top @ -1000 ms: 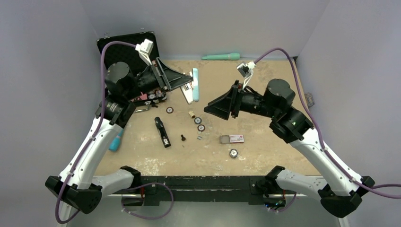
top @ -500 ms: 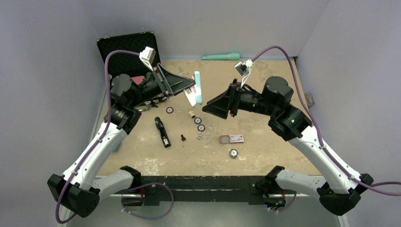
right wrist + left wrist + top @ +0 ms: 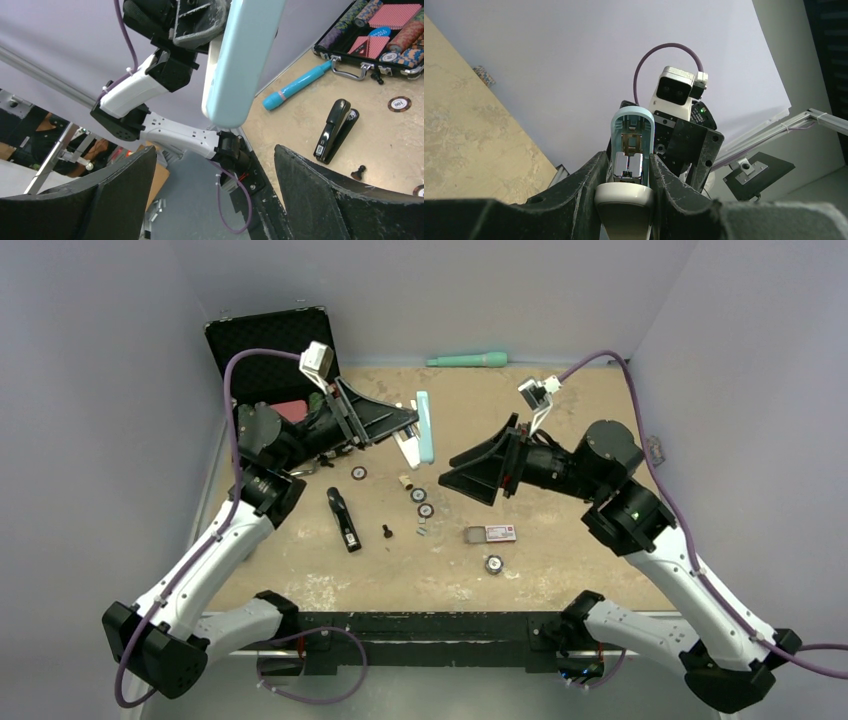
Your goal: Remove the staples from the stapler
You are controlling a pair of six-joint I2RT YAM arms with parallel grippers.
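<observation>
My left gripper (image 3: 408,430) is shut on a teal-and-white stapler (image 3: 426,428) and holds it in the air over the back middle of the table. In the left wrist view the stapler (image 3: 632,131) sits between my fingers (image 3: 584,185) with its teal cover swung open, and the shiny metal magazine (image 3: 628,165) is exposed above the white base. My right gripper (image 3: 447,475) is open and empty, just right of and below the stapler. In the right wrist view the teal cover (image 3: 245,60) hangs above the open jaws. Tiny silvery staples (image 3: 421,532) lie on the table.
On the table are a black stapler (image 3: 343,520), round chips (image 3: 418,495), a red-and-white card box (image 3: 491,534) and a small black piece (image 3: 386,532). An open black case (image 3: 265,348) stands back left. A teal marker (image 3: 467,360) lies by the back wall.
My left arm has swung the stapler a little to the right and turned it more upright. My right arm has hardly moved, but its gripper has opened wider.
</observation>
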